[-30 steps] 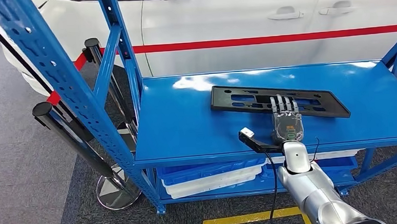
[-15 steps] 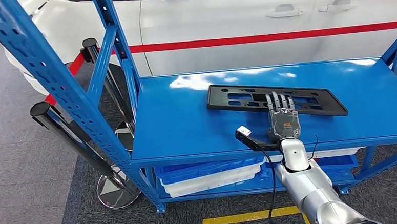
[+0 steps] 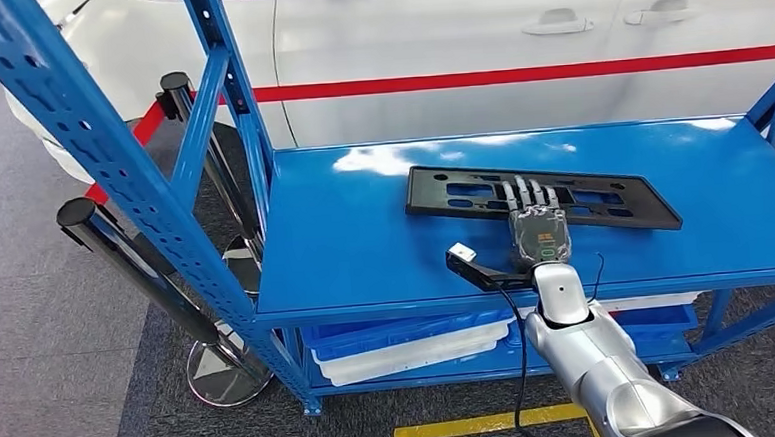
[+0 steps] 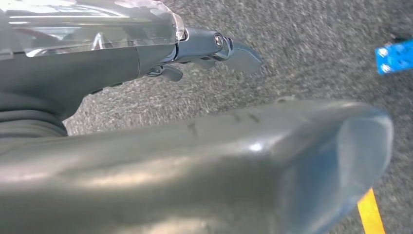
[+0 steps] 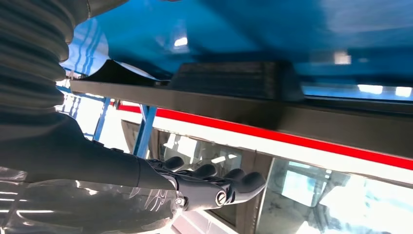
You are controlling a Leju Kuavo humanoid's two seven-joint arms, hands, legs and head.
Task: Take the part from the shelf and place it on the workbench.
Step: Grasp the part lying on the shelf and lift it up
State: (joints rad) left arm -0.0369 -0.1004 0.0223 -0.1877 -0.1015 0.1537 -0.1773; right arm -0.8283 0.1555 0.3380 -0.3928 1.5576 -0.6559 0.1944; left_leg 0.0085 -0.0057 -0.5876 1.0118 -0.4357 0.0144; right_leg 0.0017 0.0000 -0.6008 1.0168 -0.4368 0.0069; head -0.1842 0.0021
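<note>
The part [image 3: 543, 197] was a long, flat black plastic plate with slots cut through it, lying flat on the top deck of the blue shelf [image 3: 365, 240], toward the back and right of the middle. It looked light and fairly stiff, though a plate this thin and long would probably flex or tip if lifted by one end, so a hold near its middle seemed wisest. Its smooth face offered little to grip from above; the near long edge and the slots looked like the best purchase, with fingers over the top and the thumb under the edge. The right hand [image 3: 537, 229] was stretched out flat over the near edge of the plate, fingers extended and lying across its middle, holding nothing yet; whether they actually touched the plastic could not be told. In the right wrist view the fingers [image 5: 214, 183] were straight and close together beside the dark edge of the part [image 5: 234, 97]. The left hand [image 4: 195, 161] hung low over grey carpet, blurred and too near the camera to tell its state. The painted metal deck was glossy and likely slippery, so the plate might slide when pushed. A white car [image 3: 514, 42] stood just behind the shelf, crates [image 3: 410, 342] sat on the lower level, and black posts [image 3: 146, 271] stood to the left.
</note>
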